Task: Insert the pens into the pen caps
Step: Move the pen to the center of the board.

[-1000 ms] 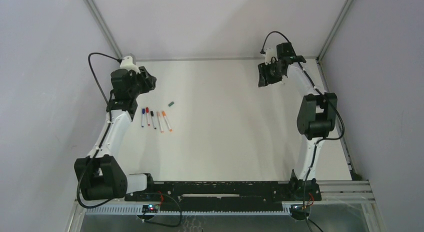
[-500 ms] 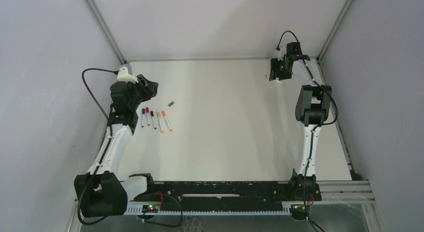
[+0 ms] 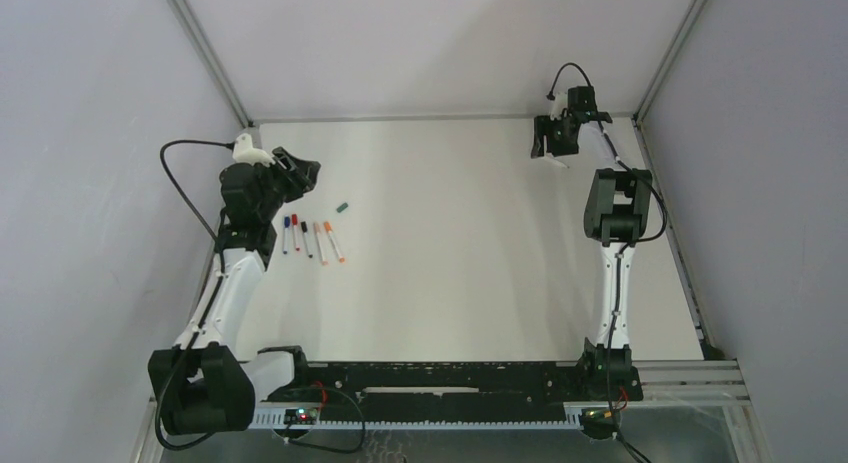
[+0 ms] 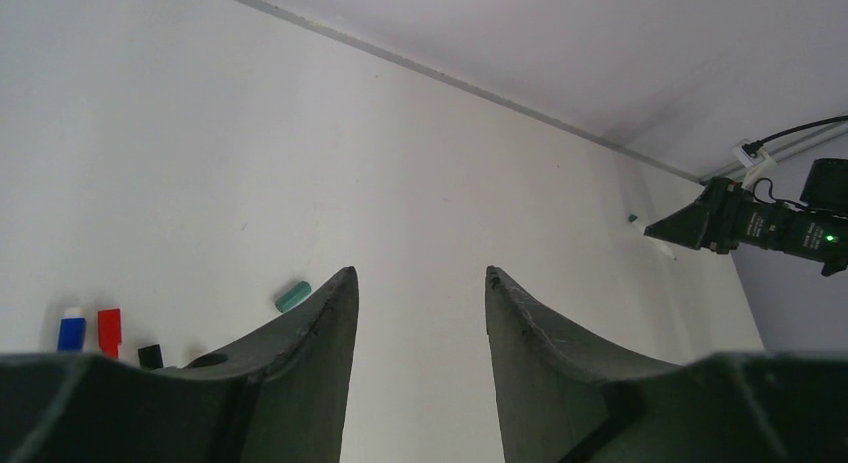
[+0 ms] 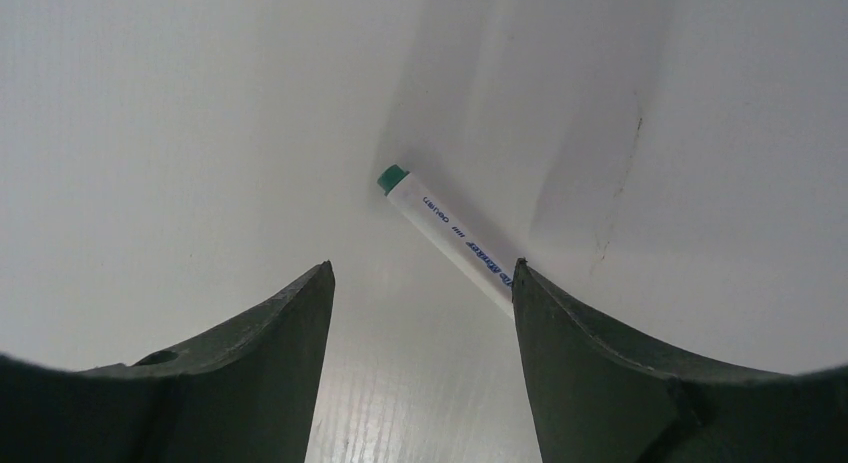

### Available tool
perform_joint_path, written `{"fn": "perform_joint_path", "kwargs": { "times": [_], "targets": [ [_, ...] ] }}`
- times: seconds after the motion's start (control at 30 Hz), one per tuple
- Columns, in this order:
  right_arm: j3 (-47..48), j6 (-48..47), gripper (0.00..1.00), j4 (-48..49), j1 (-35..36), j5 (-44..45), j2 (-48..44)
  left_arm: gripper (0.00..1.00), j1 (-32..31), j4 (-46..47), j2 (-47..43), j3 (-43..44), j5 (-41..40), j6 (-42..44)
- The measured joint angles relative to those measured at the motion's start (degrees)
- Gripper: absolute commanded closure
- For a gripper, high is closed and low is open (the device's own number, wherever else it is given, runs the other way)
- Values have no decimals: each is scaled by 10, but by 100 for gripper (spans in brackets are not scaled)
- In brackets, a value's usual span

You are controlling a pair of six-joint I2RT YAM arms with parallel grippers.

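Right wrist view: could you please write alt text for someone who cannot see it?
A white pen with a green end lies slanted on the table, ahead of the open right gripper, its near end hidden behind one finger.

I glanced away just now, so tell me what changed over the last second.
The right fingers moved slightly toward the far right corner and hang open over the green-ended pen, gripping nothing. The left fingers barely shifted. The row of pens and the green cap stayed put.
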Motion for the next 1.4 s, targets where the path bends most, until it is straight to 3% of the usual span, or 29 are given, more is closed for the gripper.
{"fn": "perform_joint_path", "kwargs": {
  "times": [0.17,0.37,0.6,0.97,1.07,1.23,1.4],
  "targets": [
    [2,-1,32,2,-2,-3,9,45,0,1,16,0,7,-10],
    [2,-5,52,-7,-3,-10,16,45,0,4,22,0,17,-21],
    [1,-14,59,-35,0,-17,16,45,0,34,22,0,30,-38],
    [-111,-53,82,-46,59,47,-56,43,0,96,-18,-11,77,-79],
    [-151,-55,88,-39,77,55,-80,32,0,109,-54,-11,87,-85],
    [-261,-36,100,-30,100,40,-147,2,0,122,-149,-13,94,-83],
    [-356,12,95,-24,121,10,-207,0,0,169,-225,-51,96,-97]
  ]
}}
